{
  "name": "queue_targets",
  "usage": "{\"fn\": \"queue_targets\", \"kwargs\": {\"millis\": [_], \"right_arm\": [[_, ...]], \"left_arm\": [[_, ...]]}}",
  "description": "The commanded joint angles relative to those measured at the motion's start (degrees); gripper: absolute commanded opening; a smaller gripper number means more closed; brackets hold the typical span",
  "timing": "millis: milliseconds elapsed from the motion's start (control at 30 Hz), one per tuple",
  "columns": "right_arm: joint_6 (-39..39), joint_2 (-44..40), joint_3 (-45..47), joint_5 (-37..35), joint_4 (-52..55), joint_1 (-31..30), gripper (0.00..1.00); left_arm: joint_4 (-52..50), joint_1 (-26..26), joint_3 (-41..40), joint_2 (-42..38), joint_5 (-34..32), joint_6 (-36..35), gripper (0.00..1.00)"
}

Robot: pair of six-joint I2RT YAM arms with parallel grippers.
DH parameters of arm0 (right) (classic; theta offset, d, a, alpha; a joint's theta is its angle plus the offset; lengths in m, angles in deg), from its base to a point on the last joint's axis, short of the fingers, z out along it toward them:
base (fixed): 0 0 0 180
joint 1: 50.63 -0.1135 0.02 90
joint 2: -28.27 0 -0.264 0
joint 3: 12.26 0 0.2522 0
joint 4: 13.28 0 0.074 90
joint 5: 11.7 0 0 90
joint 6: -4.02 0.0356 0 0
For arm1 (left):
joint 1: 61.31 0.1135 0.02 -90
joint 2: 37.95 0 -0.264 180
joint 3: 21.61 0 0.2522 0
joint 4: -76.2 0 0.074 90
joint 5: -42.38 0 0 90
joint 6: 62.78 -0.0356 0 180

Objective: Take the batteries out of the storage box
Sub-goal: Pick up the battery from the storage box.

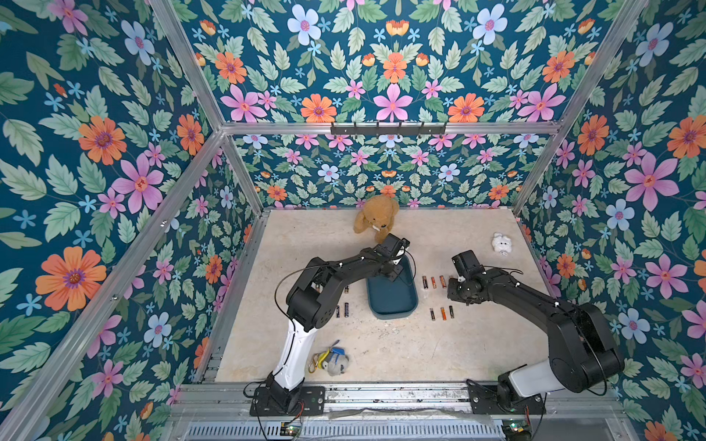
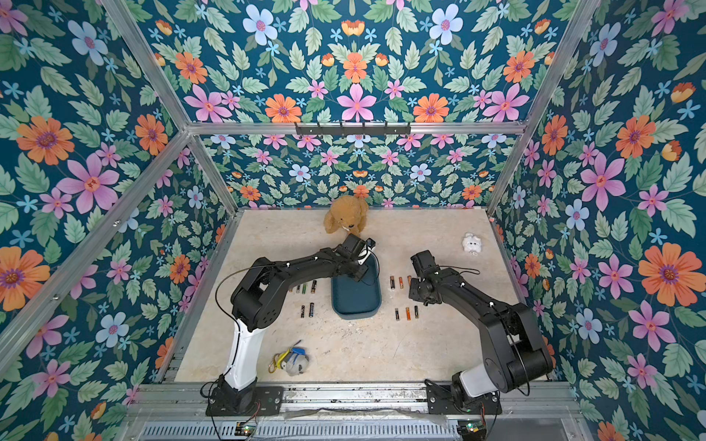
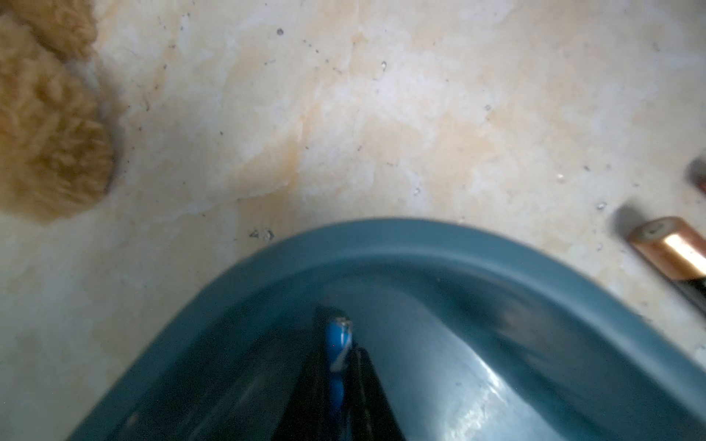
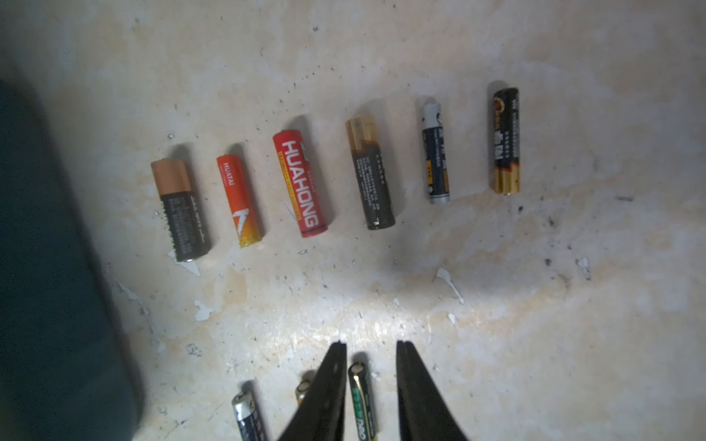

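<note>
Blue battery (image 3: 336,338) pinched in left gripper (image 3: 339,355), apparently for lifting from the box (image 3: 382,236) (right gripper (image 4: 370,347), narrowly parted, empty above laid-out batteries (image 4: 300,187)).

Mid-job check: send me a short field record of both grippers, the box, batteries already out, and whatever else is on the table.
left gripper: shut on a blue battery inside the storage box
right gripper: open, empty above the table
box contents: no other cell visible; partly hidden by the left arm in both top views
batteries out: right-arm rows; left-arm rows
other items: teddy bear, white toy, keychain bundle
</note>
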Motion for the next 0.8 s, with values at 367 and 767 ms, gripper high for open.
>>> {"fn": "queue_targets", "kwargs": {"millis": [367,767], "right_arm": [[-0.48,0.22,-3.04,0.16,1.42,0.15,0.28],[-0.28,-1.63,-3.72,1.64,1.44,0.20,0.28]], "left_arm": [[-6.61,0.08,3.01,-2.77,2.85,2.95,0.11],[-7.00,0.06,-2.66,-13.87,2.31,9.73,0.12]]}}
